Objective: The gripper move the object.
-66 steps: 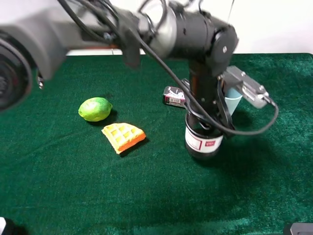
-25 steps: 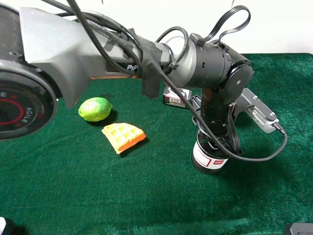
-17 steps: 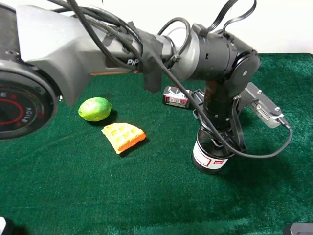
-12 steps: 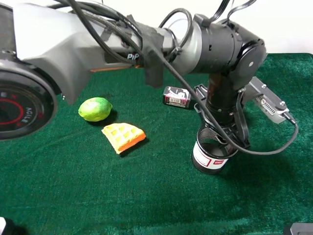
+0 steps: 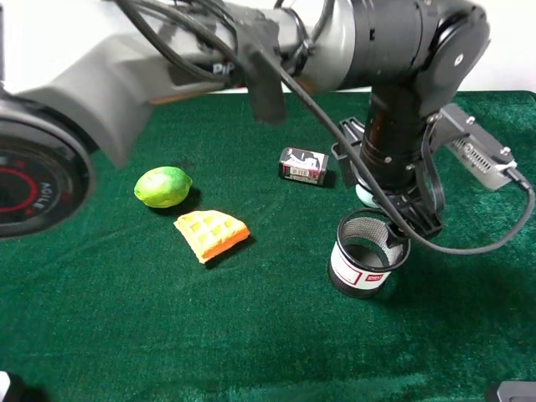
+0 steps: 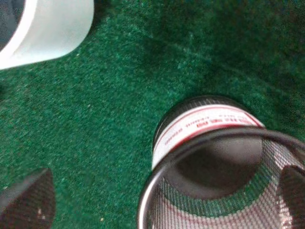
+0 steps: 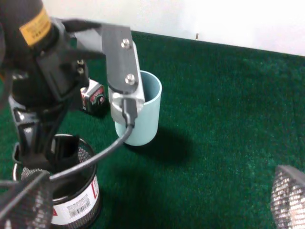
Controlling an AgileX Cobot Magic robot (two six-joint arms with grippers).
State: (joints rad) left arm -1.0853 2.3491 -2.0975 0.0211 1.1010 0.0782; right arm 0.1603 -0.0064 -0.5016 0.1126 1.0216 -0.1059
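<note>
The black wire-mesh cup (image 5: 363, 265) with a white label and red mark stands upright on the green cloth. It also shows in the left wrist view (image 6: 209, 162) and the right wrist view (image 7: 71, 191). My left gripper (image 5: 394, 228) reaches across from the left and hangs just above the cup's rim. It is open, and its fingertips (image 6: 28, 195) are spread and apart from the cup. It also shows from behind in the right wrist view (image 7: 47, 145). My right gripper (image 7: 155, 200) is open and empty, to the right of the cup.
A light-blue cup (image 7: 143, 112) stands just behind the mesh cup, mostly hidden by the arm in the high view. A small black box (image 5: 303, 164), a waffle piece (image 5: 211, 233) and a lime (image 5: 163, 186) lie to the left.
My left gripper has opened and risen off the mesh cup. The cup stays standing on the cloth, a little nearer and to the right of where it stood at first.
</note>
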